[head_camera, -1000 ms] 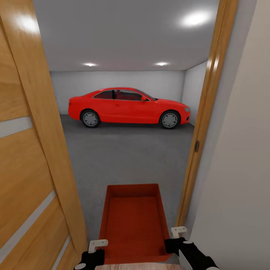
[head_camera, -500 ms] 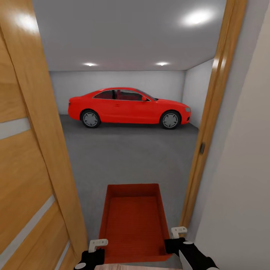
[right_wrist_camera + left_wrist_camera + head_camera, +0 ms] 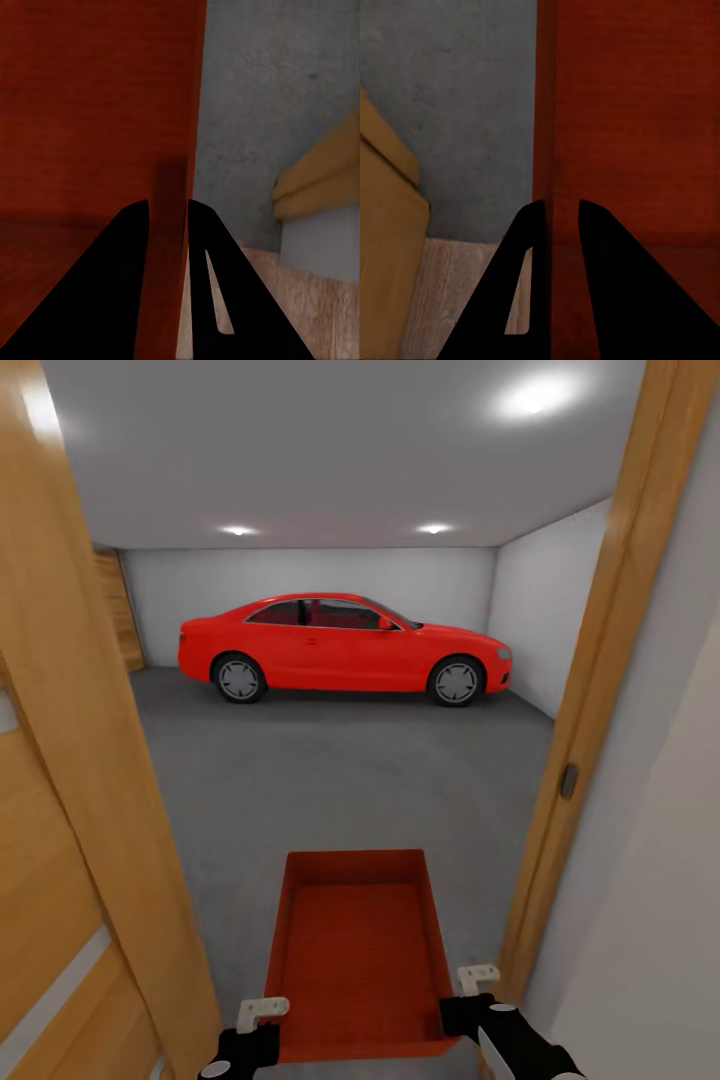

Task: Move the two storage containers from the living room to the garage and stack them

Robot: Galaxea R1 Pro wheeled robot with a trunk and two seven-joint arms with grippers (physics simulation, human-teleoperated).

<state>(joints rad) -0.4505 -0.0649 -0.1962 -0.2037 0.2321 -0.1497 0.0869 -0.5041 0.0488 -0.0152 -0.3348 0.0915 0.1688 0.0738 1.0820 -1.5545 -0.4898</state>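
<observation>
One orange-red storage container (image 3: 358, 950) hangs low in front of me, topless, its ribbed bottom showing, held level over the doorway into the garage. My left gripper (image 3: 266, 1015) is shut on its left wall near the close corner, and my right gripper (image 3: 470, 988) is shut on its right wall. In the left wrist view the black fingers (image 3: 529, 247) straddle the container's wall (image 3: 559, 112). The right wrist view has the fingers (image 3: 135, 247) pinching the opposite wall (image 3: 174, 187). The garage's dark grey concrete floor (image 3: 340, 760) stretches ahead.
A red car (image 3: 340, 645) is parked across the far end of the garage. An open wooden door (image 3: 70, 840) stands close on the left, and the door frame (image 3: 600, 690) and a pale wall (image 3: 670, 860) are close on the right. Wood planks (image 3: 457, 285) lie beneath the grippers.
The camera has advanced through the doorway: door and frame have slid outward and more garage shows. The container stays in the same place between both shut grippers.
</observation>
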